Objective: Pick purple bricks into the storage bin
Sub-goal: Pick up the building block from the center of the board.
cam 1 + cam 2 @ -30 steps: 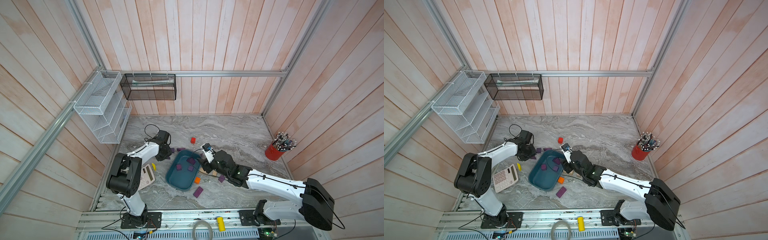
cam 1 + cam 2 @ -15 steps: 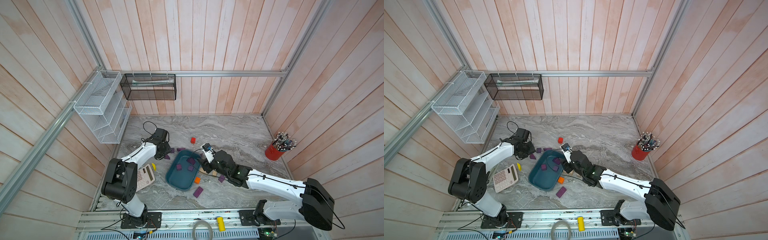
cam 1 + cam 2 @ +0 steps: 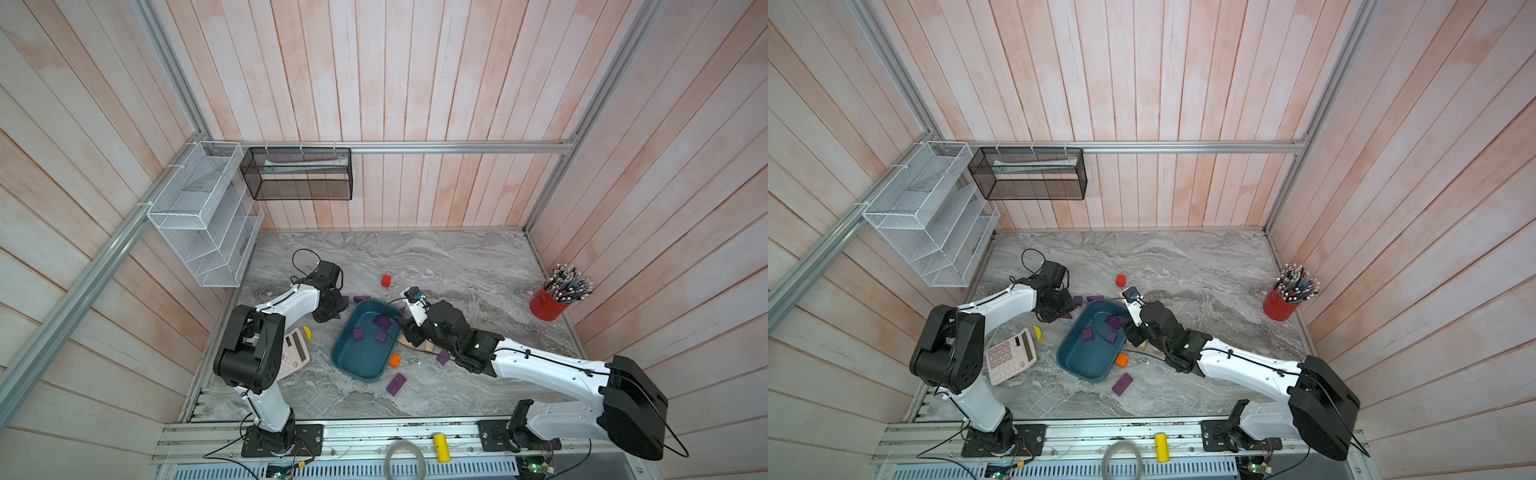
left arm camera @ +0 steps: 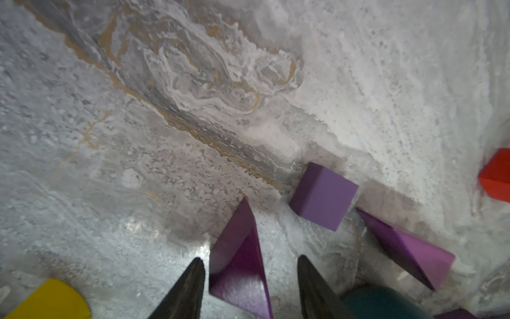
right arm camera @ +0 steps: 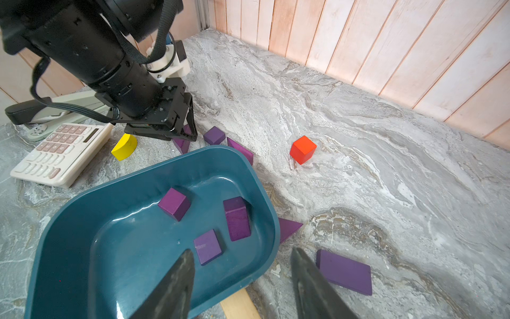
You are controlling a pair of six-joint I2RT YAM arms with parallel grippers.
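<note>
The teal storage bin [image 3: 362, 362] [image 5: 124, 248] lies mid-table and holds three purple bricks [image 3: 357, 333] [image 5: 174, 203]. More purple bricks lie around it: a cube [image 4: 323, 196], a wedge [image 4: 408, 248], an oblong [image 3: 396, 383] and a flat slab [image 5: 343, 272]. My left gripper [image 4: 249, 259] [image 3: 332, 309] stands open, low over the table by the bin's far-left corner. A purple wedge [image 4: 237, 256] rests on the table between its fingers. My right gripper [image 5: 242, 256] [image 3: 409, 334] hangs open and empty over the bin's right rim.
A calculator [image 3: 293, 353], a stapler [image 5: 49, 110] and a yellow half-round [image 3: 307, 332] lie left of the bin. A red cube [image 3: 386, 280] sits behind it, an orange cube [image 3: 395, 360] and a tan wooden block [image 5: 240, 303] against its right side. A red pen cup [image 3: 548, 305] stands far right.
The left gripper's jaws have spread wider around the purple wedge, and the left arm has shifted a little. The right arm has not moved.
</note>
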